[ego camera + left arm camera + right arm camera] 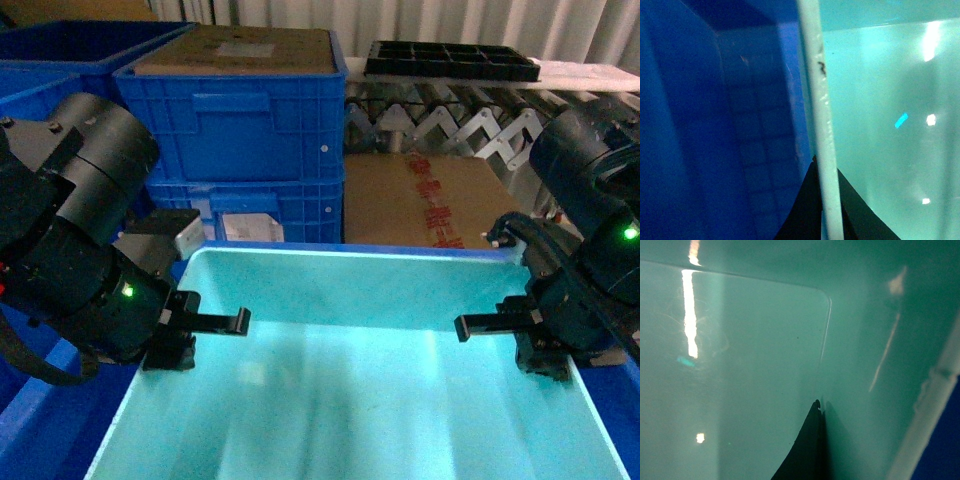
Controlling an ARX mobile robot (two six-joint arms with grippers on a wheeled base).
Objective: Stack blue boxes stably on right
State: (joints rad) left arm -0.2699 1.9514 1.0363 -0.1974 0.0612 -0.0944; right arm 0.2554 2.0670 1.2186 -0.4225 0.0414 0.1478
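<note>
A light turquoise tub [350,400] fills the lower centre of the head view, its rim running across the middle of the frame and its plain, glossy floor open to the camera. The left gripper [185,335] sits at the tub's left wall in the lower left, one black finger [215,322] reaching inward over the interior. The left wrist view shows the pale rim [820,125] running top to bottom between two dark finger pads — the jaws stand closed on the wall, one pad inside the tub, one outside. The right gripper [530,335] sits at the right wall, a finger [490,325] likewise pointing inward; in the right wrist view only one dark pad [807,450] shows, against the inner wall, so I cannot tell whether it grips. Dark blue ribbed crates [240,150] stand stacked in the upper left behind the tub, a brown cardboard box [430,205] with red print to their right — above it a black tray [450,60].
</note>
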